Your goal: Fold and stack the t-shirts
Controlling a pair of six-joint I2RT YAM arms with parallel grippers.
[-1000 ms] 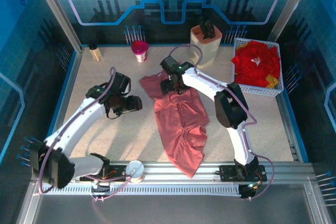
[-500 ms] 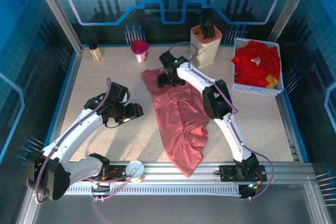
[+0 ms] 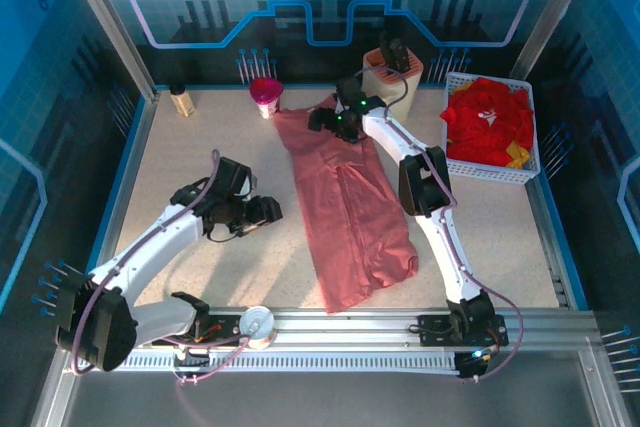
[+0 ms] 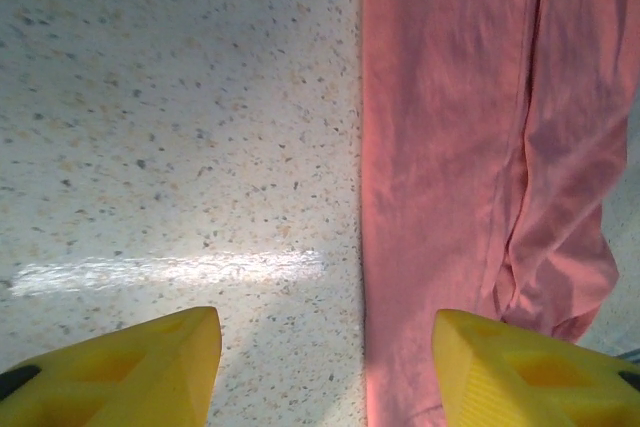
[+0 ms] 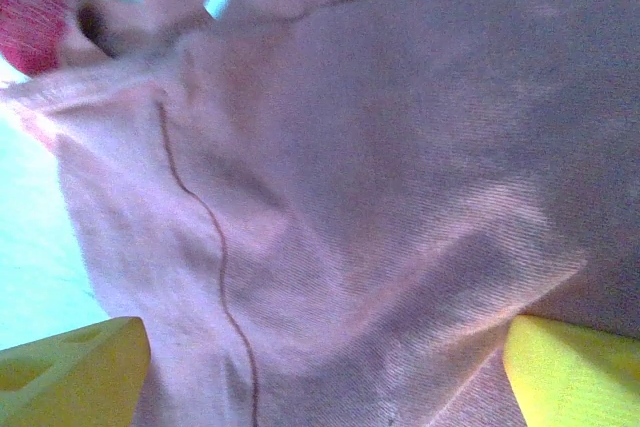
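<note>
Cloth: the pink t-shirt [image 3: 350, 207] lies stretched in a long strip down the middle of the table [image 3: 200, 147], from the far edge to just short of the near edge, with a crease running along its length.
Left jaws: the left gripper [image 3: 266, 212] hangs over bare table just beside the shirt's left edge. In the left wrist view its yellow fingers [image 4: 150, 367] stand partly apart with nothing between them. One finger is over the speckled table top and the other over the edge of the cloth [image 4: 450, 147].
Right jaws: the right gripper [image 3: 337, 119] is at the far end of the shirt, near the far edge of the table. Its fingers [image 5: 570, 367] are spread wide, and pink cloth [image 5: 400, 147] spans the whole gap under them. They are not pinched on it; whether the tips press on the fabric I cannot tell.
Rest of the pile: the red t-shirts [image 3: 485, 122], with a bit of yellow [image 3: 517, 155], are heaped in the white basket [image 3: 480, 173] at the far right corner, well apart from both grippers.
</note>
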